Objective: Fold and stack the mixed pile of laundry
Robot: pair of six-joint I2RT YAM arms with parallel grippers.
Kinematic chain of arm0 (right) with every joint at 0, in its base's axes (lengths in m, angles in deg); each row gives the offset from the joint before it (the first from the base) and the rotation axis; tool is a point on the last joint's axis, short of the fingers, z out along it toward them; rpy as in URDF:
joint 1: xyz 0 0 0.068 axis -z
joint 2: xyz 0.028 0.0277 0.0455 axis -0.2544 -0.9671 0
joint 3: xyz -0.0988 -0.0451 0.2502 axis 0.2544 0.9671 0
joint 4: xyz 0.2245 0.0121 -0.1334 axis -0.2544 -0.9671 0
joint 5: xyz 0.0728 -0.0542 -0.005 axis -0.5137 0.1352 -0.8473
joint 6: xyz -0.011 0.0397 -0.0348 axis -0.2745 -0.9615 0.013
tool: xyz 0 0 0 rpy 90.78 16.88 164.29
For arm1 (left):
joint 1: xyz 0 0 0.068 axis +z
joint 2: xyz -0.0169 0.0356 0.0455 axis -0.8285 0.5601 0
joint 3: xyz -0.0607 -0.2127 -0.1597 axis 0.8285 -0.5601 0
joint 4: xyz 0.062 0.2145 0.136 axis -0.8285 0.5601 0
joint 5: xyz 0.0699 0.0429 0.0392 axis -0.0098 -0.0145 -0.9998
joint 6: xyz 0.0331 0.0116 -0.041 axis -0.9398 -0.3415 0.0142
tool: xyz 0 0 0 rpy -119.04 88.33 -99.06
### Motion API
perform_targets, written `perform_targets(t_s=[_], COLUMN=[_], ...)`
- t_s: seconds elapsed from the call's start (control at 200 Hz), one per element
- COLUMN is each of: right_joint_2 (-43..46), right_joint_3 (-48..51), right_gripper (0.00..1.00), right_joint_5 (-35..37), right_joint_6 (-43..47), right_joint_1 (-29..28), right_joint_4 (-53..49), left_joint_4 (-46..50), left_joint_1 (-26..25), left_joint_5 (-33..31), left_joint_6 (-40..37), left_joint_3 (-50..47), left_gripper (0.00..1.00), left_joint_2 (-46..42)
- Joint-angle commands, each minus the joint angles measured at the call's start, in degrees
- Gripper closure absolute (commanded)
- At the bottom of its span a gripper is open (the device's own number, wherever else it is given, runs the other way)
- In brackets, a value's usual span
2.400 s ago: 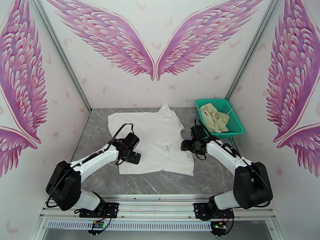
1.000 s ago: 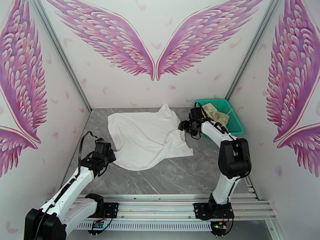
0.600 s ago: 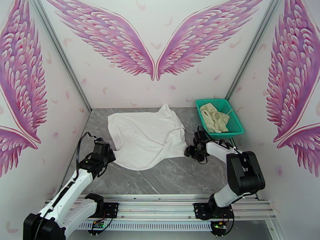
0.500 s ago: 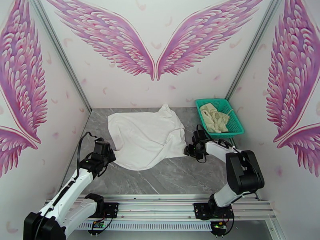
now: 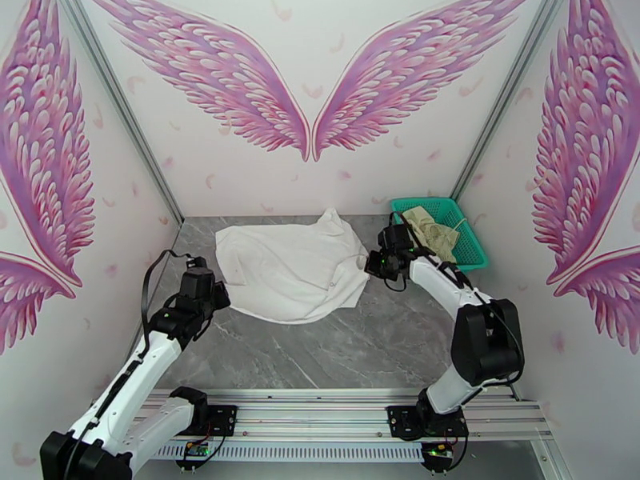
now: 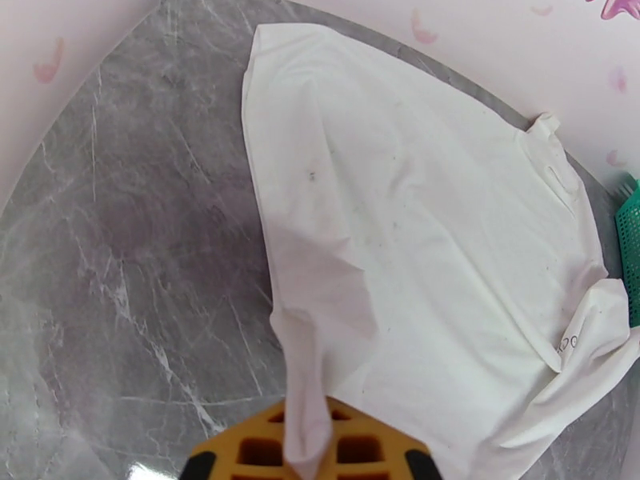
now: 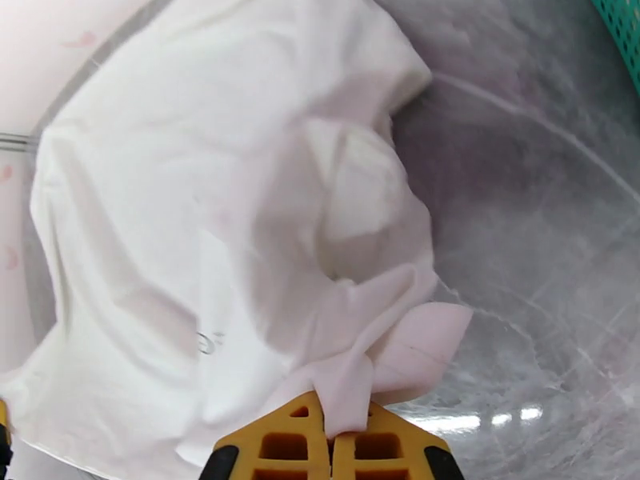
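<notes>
Pink wings painted on the white walls frame a grey marbled surface (image 5: 360, 354). The white shirt (image 5: 288, 266) lies spread across its far half, with the collar (image 5: 332, 220) bunched up toward the back wall.

The left pincer (image 5: 216, 291) sits at the shirt's left edge. In the left wrist view its yellow fingers (image 6: 256, 451) are closed tight on a narrow strip of cloth, either a corner or a sleeve, I cannot tell which. The right pincer (image 5: 374, 264) is at the opposite edge, also clamped shut, with a folded tab of white fabric pinched between its fingers (image 7: 276, 442).

The shirt therefore hangs between the two pincers, stretched left to right, and each arm holds the side nearer to it. The near edge bellies loose toward the arm bases.

The cream garment (image 5: 432, 232) lies heaped in the teal basket (image 5: 474, 251), just behind the right pincer and well apart from the left.

Any fold will likely need both ends carried together along that left-right line. If one side leads, the cloth will probably skew or drag.
</notes>
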State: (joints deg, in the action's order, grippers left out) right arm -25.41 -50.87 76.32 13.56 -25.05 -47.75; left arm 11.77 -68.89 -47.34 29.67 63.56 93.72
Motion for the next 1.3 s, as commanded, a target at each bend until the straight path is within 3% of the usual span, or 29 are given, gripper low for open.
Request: perform_targets(t_s=[0.0, 0.1, 0.18, 0.25, 0.34, 0.525, 0.67, 0.85, 1.129, 1.294], right_joint_2=[-8.4, -17.1, -23.2, -24.8, -21.5, -9.7, -2.7, -2.6, -7.5, -8.5], right_joint_3=[-8.6, -16.5, -22.7, -24.8, -21.6, -7.2, 2.8, 7.7, 6.9, 5.6], right_gripper=[1.0, 0.79, 0.54, 0.44, 0.34, 0.29, 0.31, 0.39, 0.56, 0.72], right_joint_5=[-0.8, -1.8, -2.8, -3.0, -1.7, -4.0, -7.0, -8.0, -8.7, -8.0], right_joint_6=[-2.9, -4.5, -5.1, -5.2, -4.8, -5.4, -6.3, -7.2, -9.2, -9.3], right_joint_1=[-0.7, -0.9, -0.9, -0.9, -0.8, 1.1, 0.3, -5.0, -7.2, -7.9], right_joint_4=[-3.9, -3.2, -3.9, -4.7, -2.9, 2.8, 7.2, 9.7, 11.8, 11.2], left_joint_4=[-1.2, -2.6, -3.5, -3.6, -3.3, -2.5, -2.3, -2.4, -2.2, -2.3], left_joint_1=[1.1, 1.4, 1.7, 1.8, 1.8, 2.0, 2.0, 2.0, 2.0, 2.0], left_joint_5=[-0.8, -0.5, 0.1, 0.7, 0.9, 0.3, 0.7, 1.2, 2.1, 2.2], left_joint_6=[-1.8, -2.3, -2.4, -2.4, -2.5, -2.7, -2.7, -2.6, -2.8, -2.4], left_joint_3=[3.3, 4.3, 4.6, 4.7, 4.3, 3.1, 2.6, 2.7, 2.0, 1.3], left_gripper=[1.0, 1.0, 1.0, 1.0, 1.0, 1.0, 1.0, 1.0, 1.0, 1.0], left_joint_2=[3.9, 6.8, 8.5, 9.3, 9.4, 7.9, 7.0, 6.1, 5.5, 4.9])
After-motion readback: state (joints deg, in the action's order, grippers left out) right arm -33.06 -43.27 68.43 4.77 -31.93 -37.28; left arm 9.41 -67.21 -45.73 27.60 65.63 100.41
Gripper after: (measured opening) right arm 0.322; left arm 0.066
